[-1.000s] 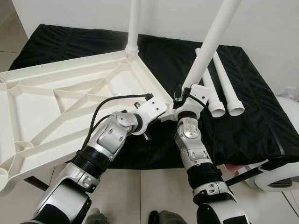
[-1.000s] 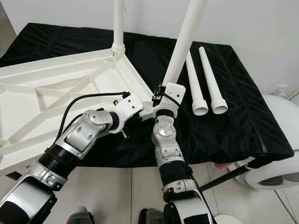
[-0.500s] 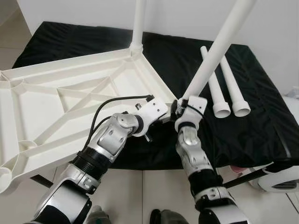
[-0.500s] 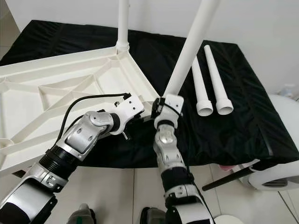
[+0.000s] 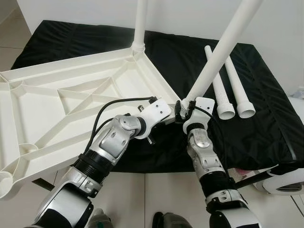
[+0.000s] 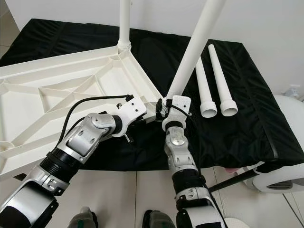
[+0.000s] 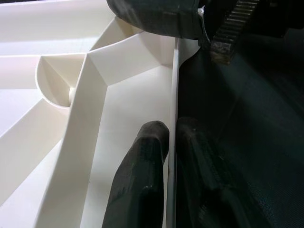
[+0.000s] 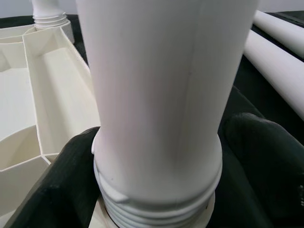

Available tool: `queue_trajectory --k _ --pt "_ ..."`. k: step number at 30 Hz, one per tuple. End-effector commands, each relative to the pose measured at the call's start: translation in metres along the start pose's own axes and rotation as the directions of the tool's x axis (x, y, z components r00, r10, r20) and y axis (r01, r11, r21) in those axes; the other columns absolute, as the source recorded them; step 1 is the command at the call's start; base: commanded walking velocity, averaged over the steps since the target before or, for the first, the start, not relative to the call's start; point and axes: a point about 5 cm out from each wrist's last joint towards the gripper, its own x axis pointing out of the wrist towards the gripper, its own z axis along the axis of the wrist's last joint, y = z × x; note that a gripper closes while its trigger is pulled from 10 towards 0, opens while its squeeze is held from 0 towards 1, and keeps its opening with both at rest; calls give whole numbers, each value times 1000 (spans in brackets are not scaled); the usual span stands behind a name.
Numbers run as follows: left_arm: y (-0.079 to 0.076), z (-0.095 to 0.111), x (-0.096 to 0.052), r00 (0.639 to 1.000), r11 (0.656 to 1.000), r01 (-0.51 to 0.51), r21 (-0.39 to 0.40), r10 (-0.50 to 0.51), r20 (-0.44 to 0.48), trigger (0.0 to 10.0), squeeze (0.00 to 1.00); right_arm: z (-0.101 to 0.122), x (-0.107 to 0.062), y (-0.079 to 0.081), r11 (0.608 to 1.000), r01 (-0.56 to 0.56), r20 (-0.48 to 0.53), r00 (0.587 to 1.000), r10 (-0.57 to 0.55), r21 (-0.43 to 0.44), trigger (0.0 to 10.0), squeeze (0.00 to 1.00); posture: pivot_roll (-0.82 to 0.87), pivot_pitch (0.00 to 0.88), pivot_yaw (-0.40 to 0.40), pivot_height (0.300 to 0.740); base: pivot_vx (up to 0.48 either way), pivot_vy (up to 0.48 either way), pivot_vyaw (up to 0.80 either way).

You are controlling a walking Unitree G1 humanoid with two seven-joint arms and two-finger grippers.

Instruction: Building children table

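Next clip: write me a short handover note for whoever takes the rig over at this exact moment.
Left gripper: shut on the rim of the upturned tabletop, steadying it.
Right gripper: shut on the tilted leg at its threaded base, at the near corner socket.
Done: far-corner leg stands upright in its socket.
Left: seat and screw in the held leg, then fit the two spare legs lying on the black cloth.
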Motion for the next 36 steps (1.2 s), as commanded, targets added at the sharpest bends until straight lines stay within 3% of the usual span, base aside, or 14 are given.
queue_trajectory --k 1,11,23,24,25,36 --pt "-3 -1 2 1000 1000 2 3 -2 -10 10000 0 -7 -4 -10 1000 8 -21 1000 -8 -7 10000 0 45 75 -89 740 0 0 0" --pt "-7 0 3 999 999 31 24 -30 -12 10000 0 4 -4 -18 989 -146 48 988 146 3 10000 0 41 80 -82 740 0 0 0" --pt "-11 1 7 998 998 58 18 -58 -16 10000 0 8 -3 -22 980 -200 68 977 201 -23 10000 0 35 82 -83 740 0 0 0" --pt "-11 1 7 998 998 62 18 -61 -9 10000 0 10 -3 -21 975 -220 77 972 222 -24 4235 0 34 82 -83 740 0 0 0" --pt "-11 2 7 999 998 54 23 -54 -10 10000 0 11 -4 -18 967 -256 90 963 254 5 0 0 37 82 -86 740 0 0 0" --pt "-8 -1 6 999 999 29 23 -28 -18 10000 0 18 2 -22 959 -283 115 953 281 7 0 0 40 76 -93 740 0 0 0"
